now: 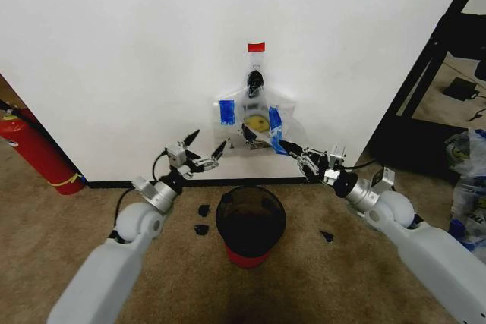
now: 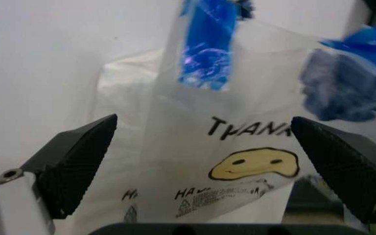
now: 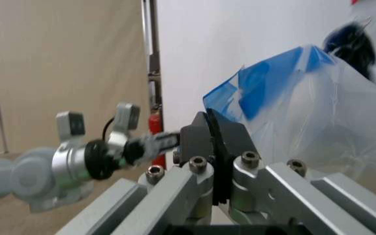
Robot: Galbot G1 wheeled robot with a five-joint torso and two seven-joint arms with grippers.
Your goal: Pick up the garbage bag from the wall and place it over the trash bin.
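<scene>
On wall [image 1: 114, 43], garbage bag [image 1: 254, 123] hung from hook under red tape strip [image 1: 257, 47], not yet lifted off. Left gripper [image 1: 203, 151] sat just beside bag's lower left corner, jaws spread wide, printed bag face between them but ungrasped. Right gripper [image 1: 290, 149] at bag's lower right edge, jaws pressed together, apparently pinching plastic. Trash bin [image 1: 250, 221] stood on floor below both grippers, unlined. Unhooking, carrying, fitting over bin remained.
</scene>
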